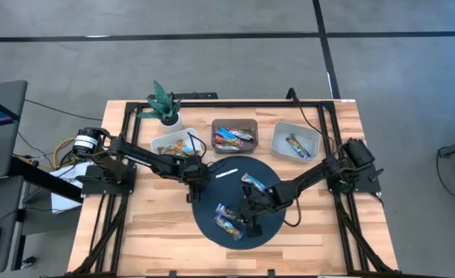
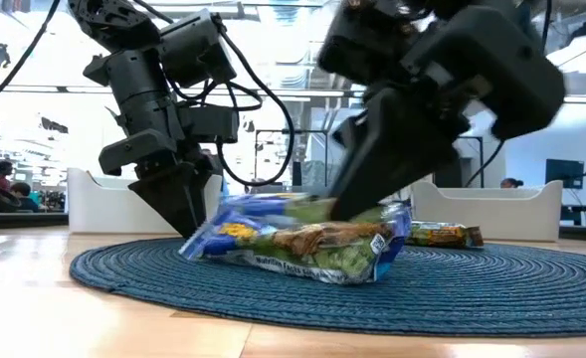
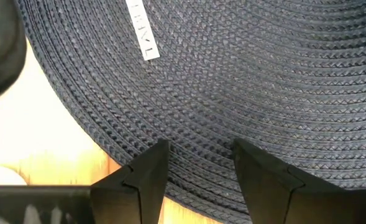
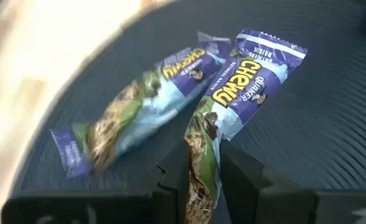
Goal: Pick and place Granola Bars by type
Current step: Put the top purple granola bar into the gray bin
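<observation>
Near end of held blue granola bar (image 4: 229,109) hidden between right gripper (image 4: 202,171) fingers, pinched tight on it, over dark round mat (image 1: 212,220). Second blue bar (image 4: 133,112) alongside, touching. Another bar (image 1: 252,182) near far rim. Left gripper (image 3: 198,162) at mat's edge, jaws parted, empty. Three bins (image 1: 298,140) behind mat with sorted bars.

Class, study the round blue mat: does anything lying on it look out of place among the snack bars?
Yes. A thin white strip lies on the blue mat near its far edge, apart from the granola bars. It is flat and has dark printed letters, with no shiny wrapper, so it seems not to belong.
</observation>
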Robot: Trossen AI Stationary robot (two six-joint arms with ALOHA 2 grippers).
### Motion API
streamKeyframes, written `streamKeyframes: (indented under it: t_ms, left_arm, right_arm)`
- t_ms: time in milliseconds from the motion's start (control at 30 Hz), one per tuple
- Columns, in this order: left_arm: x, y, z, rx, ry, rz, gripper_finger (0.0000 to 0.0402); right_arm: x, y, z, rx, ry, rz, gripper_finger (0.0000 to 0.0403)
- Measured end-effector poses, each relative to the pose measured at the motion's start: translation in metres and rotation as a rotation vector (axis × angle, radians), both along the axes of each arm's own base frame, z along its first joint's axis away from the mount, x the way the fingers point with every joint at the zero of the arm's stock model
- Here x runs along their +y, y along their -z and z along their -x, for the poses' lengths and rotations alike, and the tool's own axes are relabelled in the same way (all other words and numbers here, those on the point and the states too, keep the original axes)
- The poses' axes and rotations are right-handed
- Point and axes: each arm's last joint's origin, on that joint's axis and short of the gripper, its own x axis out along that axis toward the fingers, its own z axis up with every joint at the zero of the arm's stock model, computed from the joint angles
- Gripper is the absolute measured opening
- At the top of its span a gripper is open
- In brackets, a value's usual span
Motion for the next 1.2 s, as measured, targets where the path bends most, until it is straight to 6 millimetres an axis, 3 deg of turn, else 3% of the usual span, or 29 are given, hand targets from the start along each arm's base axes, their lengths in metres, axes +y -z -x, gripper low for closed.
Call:
streamKeyframes:
  t_ms: [233,367,567,733,967,1200]
  left_arm:
    - [0.0,0.0,0.0,0.002,-0.002,0.001,0.0174]
    - [0.0,0.0,0.0,0.002,-0.004,0.003,0.0173]
    - [0.0,0.0,0.0,-0.001,-0.004,0.003,0.0174]
    - [0.0,0.0,0.0,-0.003,-0.003,0.003,0.0174]
    - [0.0,0.0,0.0,-0.003,-0.003,0.003,0.0174]
    - [0.0,0.0,0.0,-0.004,-0.003,0.003,0.0174]
  right_arm:
    - [0.0,-0.035,0.019,-0.015,0.107,0.148,0.0069]
    - [-0.007,-0.055,0.042,0.04,0.219,0.247,0.0069]
    - [-0.033,-0.08,0.087,0.17,0.465,0.447,0.0069]
    - [-0.057,-0.094,0.113,0.275,0.6,0.563,0.0069]
    - [-0.088,-0.098,0.128,0.466,0.679,0.691,0.0069]
    - [-0.118,-0.098,0.123,0.535,0.767,0.679,0.0069]
